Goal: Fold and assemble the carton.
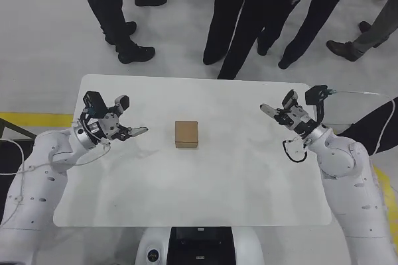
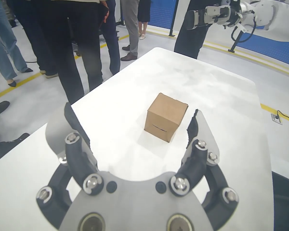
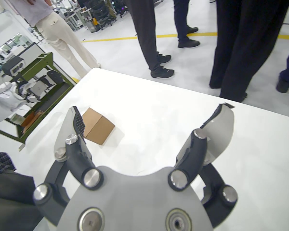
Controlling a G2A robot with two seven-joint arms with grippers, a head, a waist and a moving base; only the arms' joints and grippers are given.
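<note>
Jaws of left gripper (image 2: 132, 109) spread, empty; carton (image 2: 166, 121) dead ahead, centred between them, near, untouched, standing on table (image 2: 207, 85). Looks closed, cube-like, no long axis. Right gripper (image 3: 149, 107) spread, empty; carton farther ahead, offset toward one jaw. Left arm nearer.

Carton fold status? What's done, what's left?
Done: the carton stands on the table as a closed cube, no flaps sticking out. In hand: nothing; left gripper and right gripper are open, apart from it on either side. Left: nothing visible, though its underside is hidden.
</note>
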